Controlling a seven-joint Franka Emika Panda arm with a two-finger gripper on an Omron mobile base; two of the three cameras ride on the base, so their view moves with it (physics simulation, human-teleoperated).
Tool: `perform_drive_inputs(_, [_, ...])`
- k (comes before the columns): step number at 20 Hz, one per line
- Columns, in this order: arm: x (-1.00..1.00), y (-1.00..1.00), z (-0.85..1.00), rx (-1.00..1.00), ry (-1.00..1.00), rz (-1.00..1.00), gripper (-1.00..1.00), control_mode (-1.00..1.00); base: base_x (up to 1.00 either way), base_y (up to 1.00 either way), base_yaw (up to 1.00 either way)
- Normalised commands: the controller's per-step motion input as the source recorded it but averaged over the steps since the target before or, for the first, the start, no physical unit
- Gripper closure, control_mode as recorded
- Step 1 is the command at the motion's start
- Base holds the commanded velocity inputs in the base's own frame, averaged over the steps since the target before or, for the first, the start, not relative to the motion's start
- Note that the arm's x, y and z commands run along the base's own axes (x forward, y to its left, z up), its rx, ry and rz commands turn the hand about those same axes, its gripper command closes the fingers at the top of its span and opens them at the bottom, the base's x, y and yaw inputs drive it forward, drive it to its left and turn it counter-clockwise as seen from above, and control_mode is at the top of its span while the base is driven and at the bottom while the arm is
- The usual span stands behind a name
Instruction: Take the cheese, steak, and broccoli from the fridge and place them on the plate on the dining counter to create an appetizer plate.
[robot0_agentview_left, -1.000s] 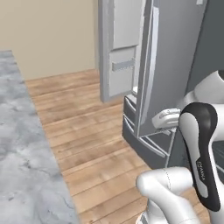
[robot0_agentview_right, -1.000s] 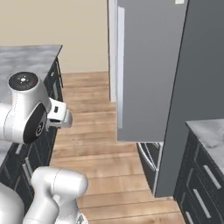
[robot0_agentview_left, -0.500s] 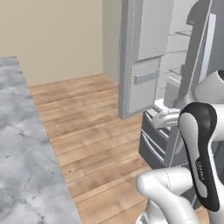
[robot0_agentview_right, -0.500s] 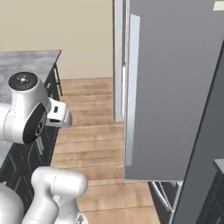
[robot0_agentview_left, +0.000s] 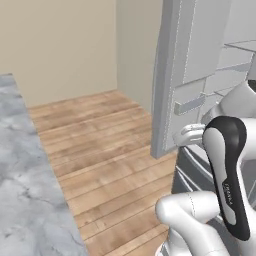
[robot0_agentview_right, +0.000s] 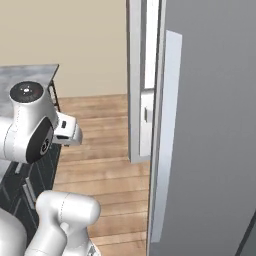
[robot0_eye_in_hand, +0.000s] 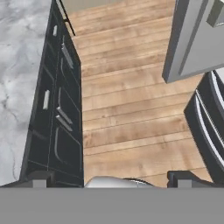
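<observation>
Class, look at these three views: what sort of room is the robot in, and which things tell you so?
Most likely a home kitchen: a tall fridge with its door open, a grey veined marble counter over dark drawer fronts, and a wooden plank floor.

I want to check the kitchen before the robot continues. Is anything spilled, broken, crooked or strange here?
Nothing looks spilled or broken. The fridge door stands open over the wooden floor, which fits the job of taking food out. The marble counter shows no mess on the part in view. The pincer is open and holds nothing.
</observation>
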Motion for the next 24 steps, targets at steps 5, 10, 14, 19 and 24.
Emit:
perform_drive_inputs(5, [0.00, 0.00, 0.00, 0.00, 0.00, 0.00, -1.00, 1.00, 0.44, -0.04, -0.22])
perform_drive_inputs(10, [0.00, 0.00, 0.00, 0.00, 0.00, 0.00, -1.00, 1.00, 0.27, -0.22, -0.28])
perform_drive_inputs(14, [0.00, 0.00, 0.00, 0.00, 0.00, 0.00, -1.00, 1.00, 0.62, -0.09, -0.30])
perform_drive_inputs(19, [0.00, 0.00, 0.00, 0.00, 0.00, 0.00, -1.00, 1.00, 0.64, -0.20, -0.30])
perform_drive_inputs(24, [0.00, 0.00, 0.00, 0.00, 0.00, 0.00, -1.00, 1.00, 0.30, -0.30, -0.34])
